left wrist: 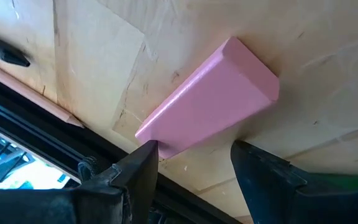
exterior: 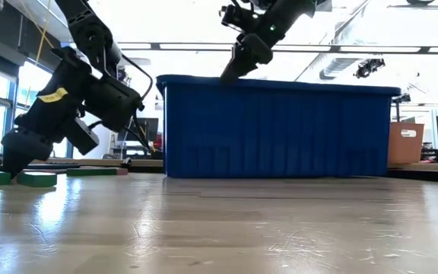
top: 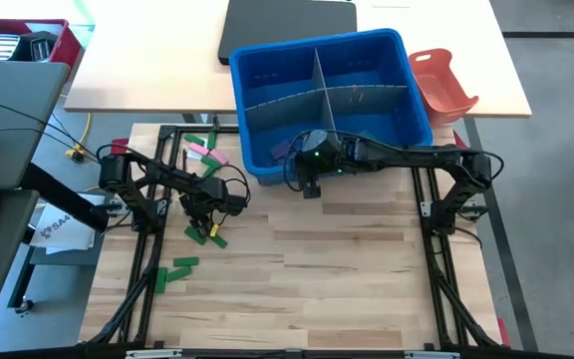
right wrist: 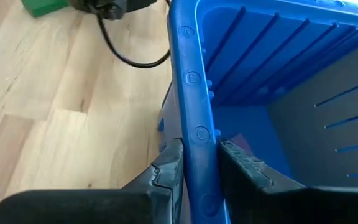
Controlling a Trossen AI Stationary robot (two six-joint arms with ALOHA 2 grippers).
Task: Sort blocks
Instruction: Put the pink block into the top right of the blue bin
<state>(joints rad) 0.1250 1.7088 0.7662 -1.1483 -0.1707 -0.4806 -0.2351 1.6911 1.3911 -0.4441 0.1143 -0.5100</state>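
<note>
high view, left to right: my left gripper point(top: 205, 214) sits low over the wooden table point(top: 347, 269) among scattered blocks, green blocks point(top: 179, 267) lying near it and further pink and green ones point(top: 203, 152) beside the bin's corner. left wrist view confirms my fingers point(left wrist: 135, 174) spread, straddling one end of a pink block point(left wrist: 210, 99) that lies flat on the wood, not yet pinched. my right gripper point(top: 310, 182) hangs at the near wall of the blue bin point(top: 267, 60). right wrist view shows its fingers point(right wrist: 166, 171) drawn in on either side of the bin rim point(right wrist: 194, 93); i see no block between them. a grey divider point(top: 319, 75) splits the bin into compartments.
</note>
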